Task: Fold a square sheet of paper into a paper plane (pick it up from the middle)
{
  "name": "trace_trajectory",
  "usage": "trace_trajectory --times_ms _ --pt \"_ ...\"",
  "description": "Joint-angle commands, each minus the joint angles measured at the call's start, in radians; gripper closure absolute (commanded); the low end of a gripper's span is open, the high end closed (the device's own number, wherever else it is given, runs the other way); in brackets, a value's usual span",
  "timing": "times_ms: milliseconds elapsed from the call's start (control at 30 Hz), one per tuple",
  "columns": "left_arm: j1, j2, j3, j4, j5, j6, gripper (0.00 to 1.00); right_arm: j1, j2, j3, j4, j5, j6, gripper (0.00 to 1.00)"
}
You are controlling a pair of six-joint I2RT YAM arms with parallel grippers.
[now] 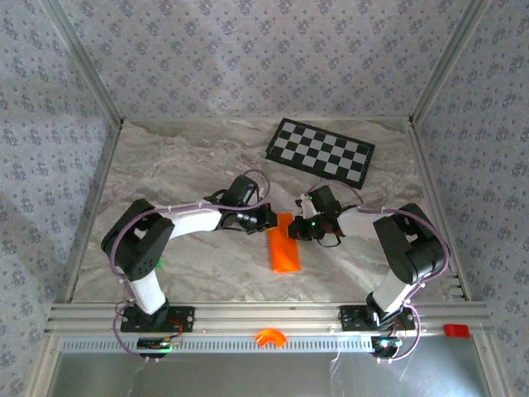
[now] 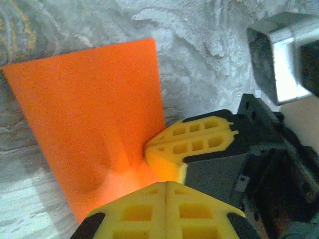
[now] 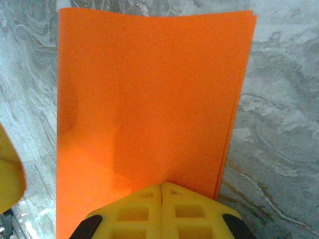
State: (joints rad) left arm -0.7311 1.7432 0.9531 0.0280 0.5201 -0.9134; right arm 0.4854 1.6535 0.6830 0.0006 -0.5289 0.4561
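Note:
The square sheet of paper (image 1: 285, 250), bright orange and folded to a narrow rectangle, lies flat on the marble table between the two arms. My left gripper (image 1: 269, 220) is shut, its tips (image 2: 167, 183) held above the sheet (image 2: 94, 109) near one corner, where the paper dimples slightly. My right gripper (image 1: 296, 230) is shut too, its tip (image 3: 162, 184) down on the right edge of the sheet (image 3: 149, 89). Its yellow fingers (image 2: 192, 142) touch the paper's side edge close to the left tips. No paper shows between either pair of jaws.
A black-and-white checkerboard (image 1: 321, 151) lies at the back right of the table. A small orange arch-shaped part (image 1: 269, 337) and a red piece (image 1: 455, 331) sit on the front rail. A tiny green piece (image 1: 159, 263) lies beside the left arm.

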Motion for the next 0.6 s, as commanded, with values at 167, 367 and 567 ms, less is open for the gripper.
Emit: trace_trajectory --times_ms 167,367,567 --pt "-0.012 0.014 0.05 -0.039 0.009 0.025 1.0 -0.008 0.067 -0.068 -0.188 0.132 0.012 1.0" --pt "-0.012 0.048 0.054 -0.036 0.044 0.032 1.0 -0.008 0.068 -0.068 -0.188 0.132 0.012 1.0" --pt "0.0 0.076 0.053 -0.056 0.054 0.05 1.0 -0.009 0.068 -0.068 -0.189 0.135 0.015 1.0"
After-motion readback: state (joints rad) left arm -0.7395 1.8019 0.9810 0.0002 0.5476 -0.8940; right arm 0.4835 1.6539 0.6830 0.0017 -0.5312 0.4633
